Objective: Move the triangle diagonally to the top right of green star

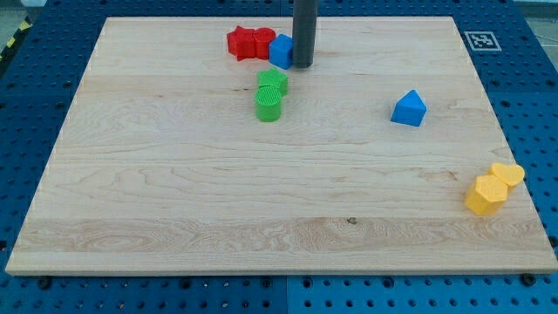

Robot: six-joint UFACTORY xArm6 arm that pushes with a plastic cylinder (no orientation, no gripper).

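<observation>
A pale wooden worktop (pixel 174 201) sits on a blue pegboard (pixel 35 96); its left half is bare from the left edge inward. At the far edge, left of centre, two red blocks (pixel 248 42) lie touching, their shapes hard to make out, with a blue cube (pixel 281 51) pressed against their right side. My tip (pixel 302 64) stands against the right face of that blue cube, the dark rod rising out of the view's top. This arm has no fingers, so there is nothing to open or close, and it holds nothing.

Just nearer than the cube, two green blocks touch: a ridged green star (pixel 273 82) and, in front of it, a green cylinder (pixel 268 105). The blue triangle (pixel 409 108) sits alone, well apart to the right of the greens, with open wood on all sides. In the near right corner, two yellow blocks (pixel 493 187) touch, close to the right edge. A black-and-white marker (pixel 479 40) occupies the far right corner.
</observation>
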